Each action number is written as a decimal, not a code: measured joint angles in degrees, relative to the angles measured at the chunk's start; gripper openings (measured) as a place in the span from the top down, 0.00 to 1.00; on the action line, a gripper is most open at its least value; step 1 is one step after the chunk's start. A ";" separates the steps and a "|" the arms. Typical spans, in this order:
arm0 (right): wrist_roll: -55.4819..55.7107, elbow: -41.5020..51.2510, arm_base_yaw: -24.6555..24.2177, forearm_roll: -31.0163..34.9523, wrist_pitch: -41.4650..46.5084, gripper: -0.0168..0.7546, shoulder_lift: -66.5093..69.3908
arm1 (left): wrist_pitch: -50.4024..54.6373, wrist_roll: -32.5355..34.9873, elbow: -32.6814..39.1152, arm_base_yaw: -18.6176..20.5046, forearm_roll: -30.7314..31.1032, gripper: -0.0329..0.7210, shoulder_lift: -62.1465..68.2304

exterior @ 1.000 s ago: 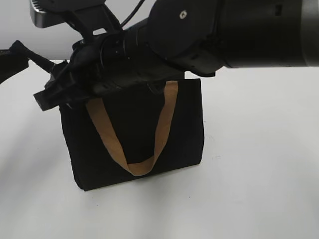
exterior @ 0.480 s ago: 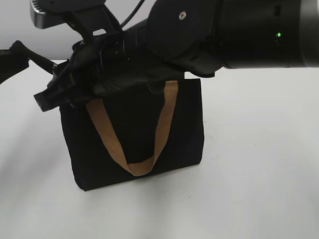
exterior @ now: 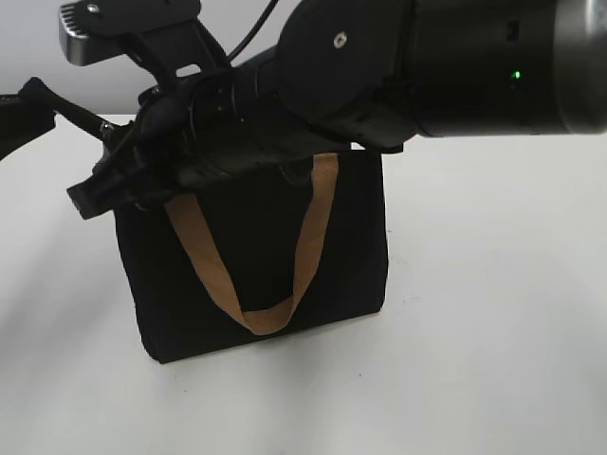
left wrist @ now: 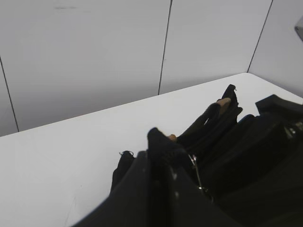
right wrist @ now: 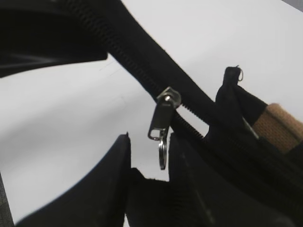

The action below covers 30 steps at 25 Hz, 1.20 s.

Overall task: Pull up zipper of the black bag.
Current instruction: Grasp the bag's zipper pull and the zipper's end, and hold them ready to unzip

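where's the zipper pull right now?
Right wrist view, centre frame: the zipper pull hangs off the black bag's top edge, its ring dangling between the right gripper's open fingers, not yet pinched.

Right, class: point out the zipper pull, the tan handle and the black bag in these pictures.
zipper pull (right wrist: 161,119): right wrist view, on the silver tab hanging from the slider.
tan handle (exterior: 308,237): exterior view, on the loop's right-hand strap.
black bag (exterior: 351,246): exterior view, on the front fabric panel.
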 joint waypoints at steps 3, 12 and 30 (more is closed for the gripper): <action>0.00 0.00 0.00 -0.05 0.00 0.69 0.00 | 0.00 0.00 0.00 0.00 0.00 0.93 0.00; -0.17 0.00 -0.10 -0.10 -0.05 0.98 0.00 | 0.00 0.00 0.00 0.00 -0.02 0.93 0.00; 0.94 0.00 -4.79 -0.27 5.21 0.98 -3.05 | -0.09 0.00 0.00 0.00 -0.08 0.93 -0.07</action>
